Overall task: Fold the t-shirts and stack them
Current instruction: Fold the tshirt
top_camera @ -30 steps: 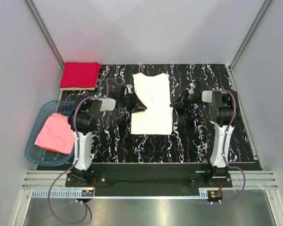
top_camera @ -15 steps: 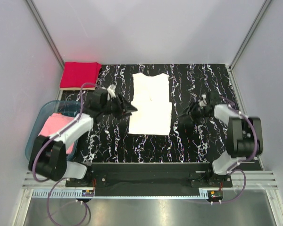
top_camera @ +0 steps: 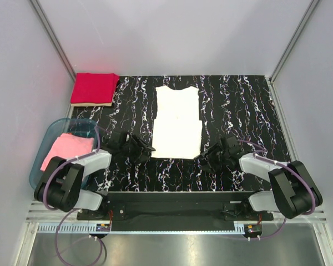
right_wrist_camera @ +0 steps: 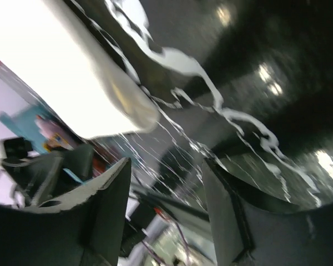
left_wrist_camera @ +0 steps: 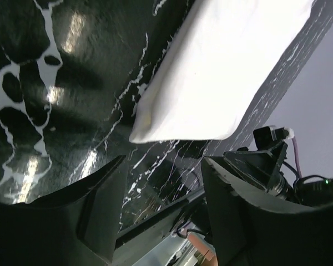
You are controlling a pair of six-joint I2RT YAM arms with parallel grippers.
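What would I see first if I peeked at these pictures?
The white t-shirt, flat with its sleeves folded in, glows in the middle of the black white-streaked mat. Next come the red t-shirt, folded at the far left corner, and the pink t-shirt in the teal tub on the left. The left gripper and right gripper sit low and open by the white shirt's near corners.

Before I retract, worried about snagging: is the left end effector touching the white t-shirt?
Apart. Left wrist view shows bare mat between the white t-shirt and the left end effector.
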